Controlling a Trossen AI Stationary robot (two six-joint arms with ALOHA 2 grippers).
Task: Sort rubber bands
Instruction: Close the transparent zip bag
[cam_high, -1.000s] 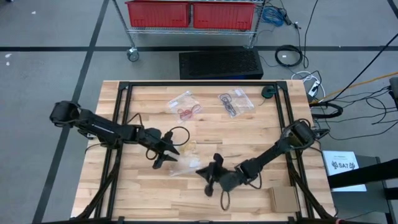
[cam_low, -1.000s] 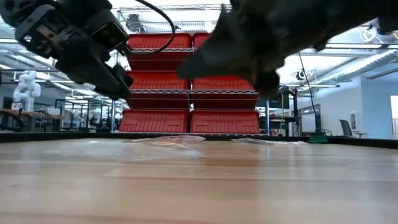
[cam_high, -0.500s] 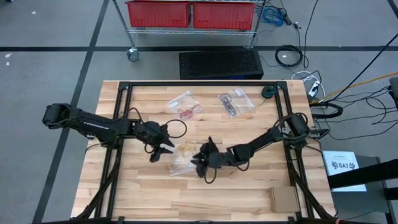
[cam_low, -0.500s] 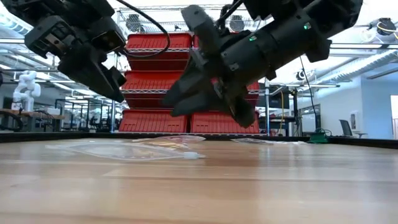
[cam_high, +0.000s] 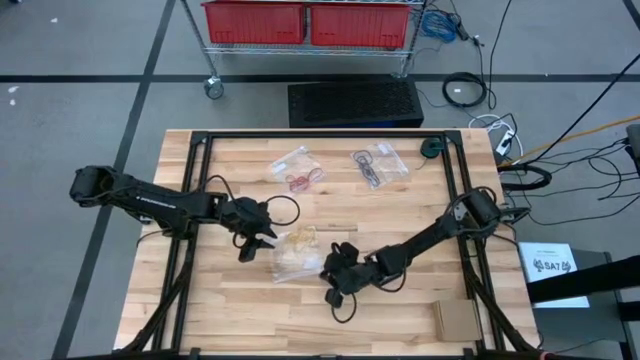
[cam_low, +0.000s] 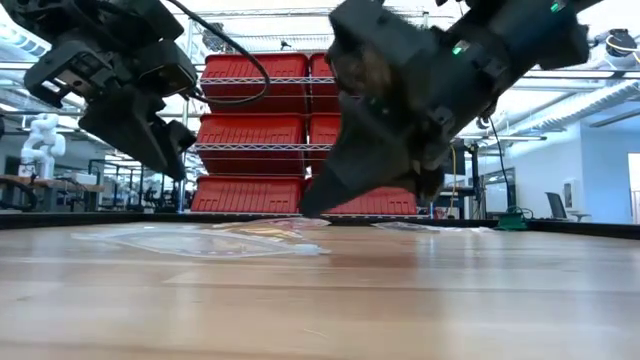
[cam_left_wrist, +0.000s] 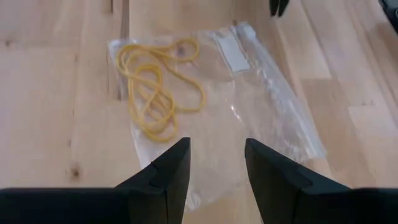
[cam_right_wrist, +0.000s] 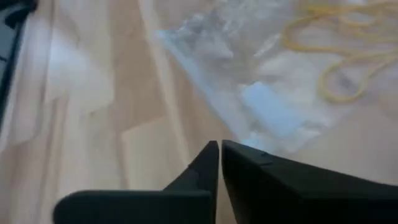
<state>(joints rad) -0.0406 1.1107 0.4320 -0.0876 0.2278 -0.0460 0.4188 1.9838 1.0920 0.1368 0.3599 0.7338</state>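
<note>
A clear plastic bag lies flat on the wooden table, with yellow rubber bands inside its far part. My left gripper hovers open just left of the bag, above its edge, its fingers pointing down at a slant. My right gripper is shut to the right and near side of the bag, its tips low over bare wood beside the bag's corner. Nothing shows between its fingers.
A bag with red bands and a bag with black bands lie at the table's far middle. A brown card piece sits at the near right. Black frame rails run along both sides.
My right gripper went toward the bag with its fingers shut, then drew back toward the near edge and sank lower. The bag now lies flat on the wood. My left gripper shifted a little toward the table's left edge and tipped, staying open.
</note>
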